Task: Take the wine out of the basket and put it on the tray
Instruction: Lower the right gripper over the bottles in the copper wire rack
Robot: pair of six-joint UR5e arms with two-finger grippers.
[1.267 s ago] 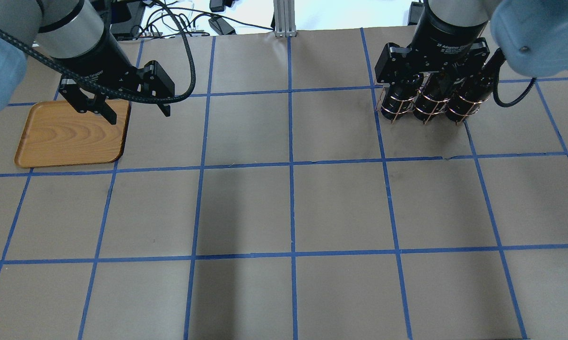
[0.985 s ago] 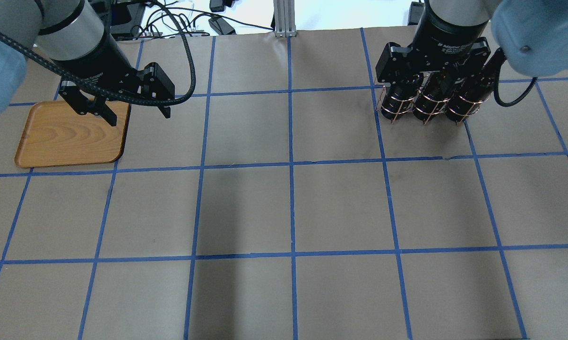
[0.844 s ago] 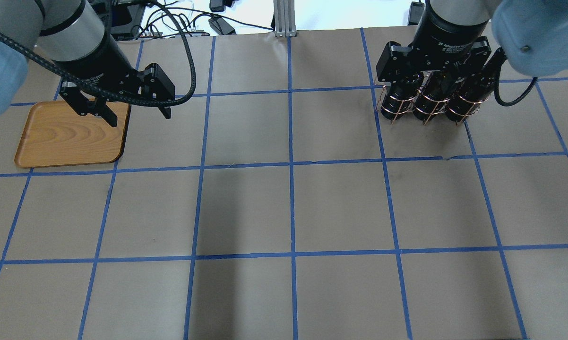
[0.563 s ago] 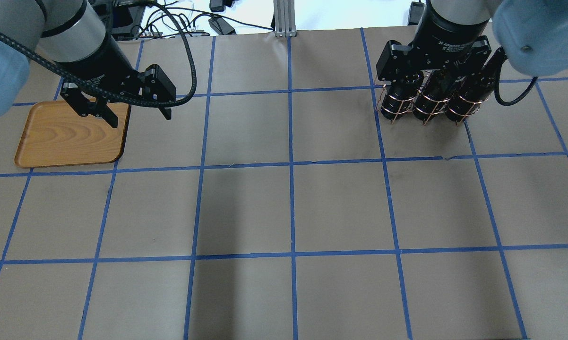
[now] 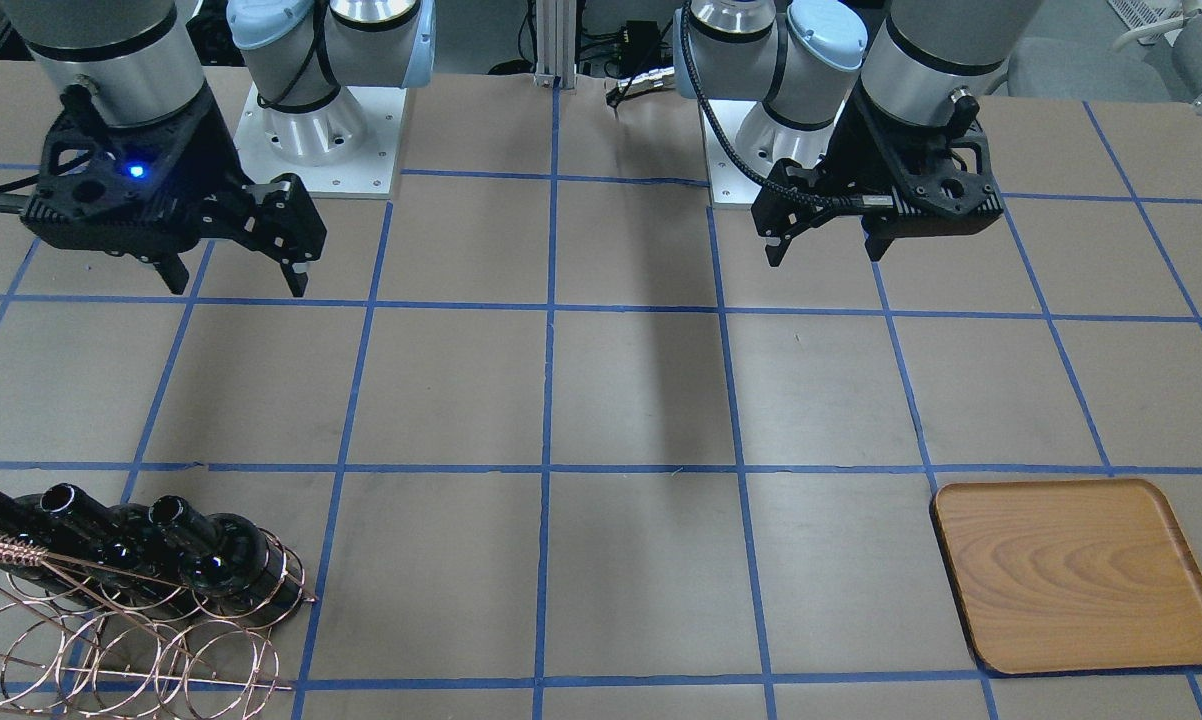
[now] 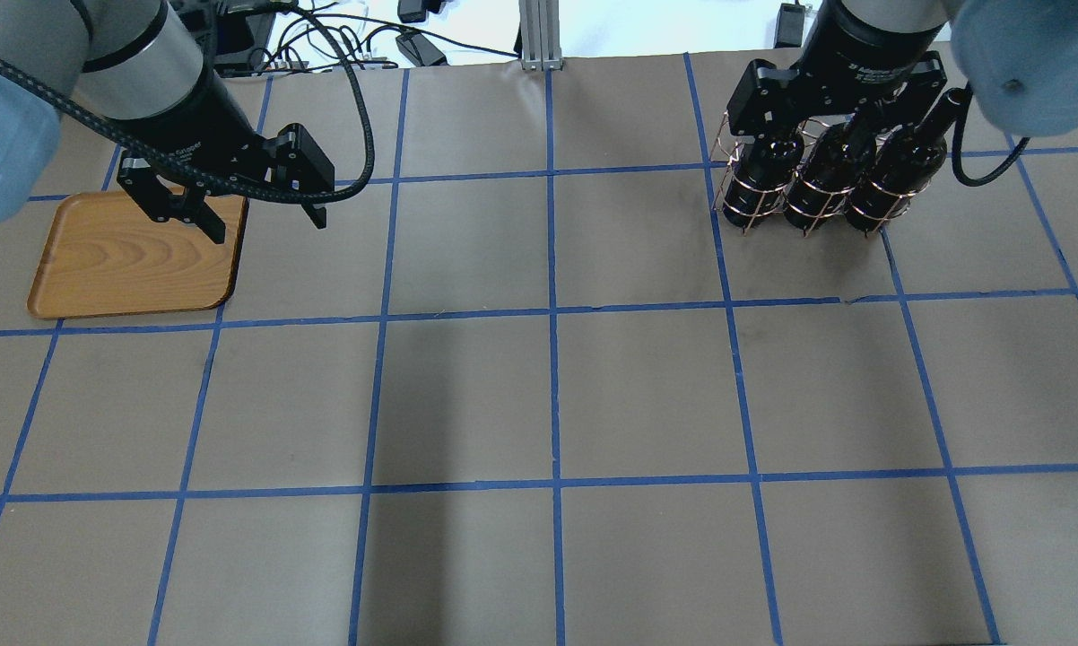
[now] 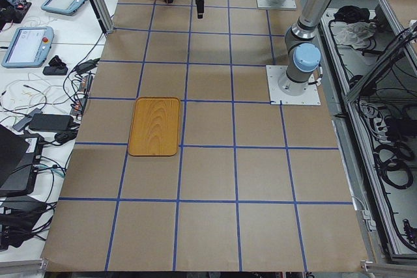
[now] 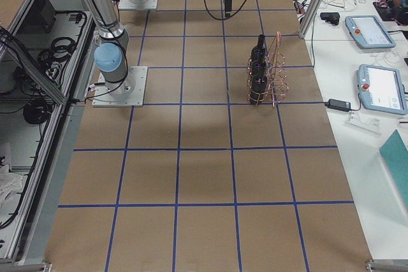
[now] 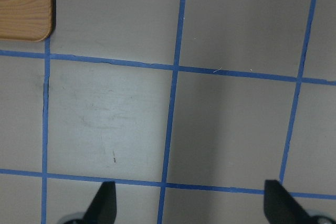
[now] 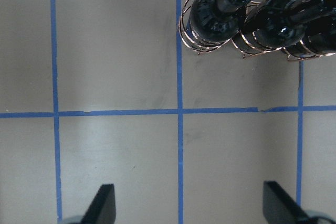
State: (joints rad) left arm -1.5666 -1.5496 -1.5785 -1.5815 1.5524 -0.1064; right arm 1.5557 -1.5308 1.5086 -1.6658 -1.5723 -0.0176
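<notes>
Three black wine bottles (image 6: pixel 817 184) stand side by side in the copper wire basket (image 6: pixel 738 213) at the far right of the table; they also show in the front view (image 5: pixel 211 550) and the right wrist view (image 10: pixel 215 14). My right gripper (image 5: pixel 238 288) is open and empty, held high on the robot's side of the basket, touching nothing. The wooden tray (image 6: pixel 126 260) lies empty at the far left. My left gripper (image 6: pixel 268 224) is open and empty, above bare paper on the robot's side of the tray.
The table is covered in brown paper with a blue tape grid (image 6: pixel 552 314). The basket's empty rings (image 5: pixel 111 650) lie on the operators' side of the bottles. Cables and tablets (image 8: pixel 382 87) sit beyond the table's far edge.
My right gripper has shifted up and slightly right in the overhead view, uncovering more of the bottles. My left gripper has barely moved. Bottles, basket and tray stay put.
</notes>
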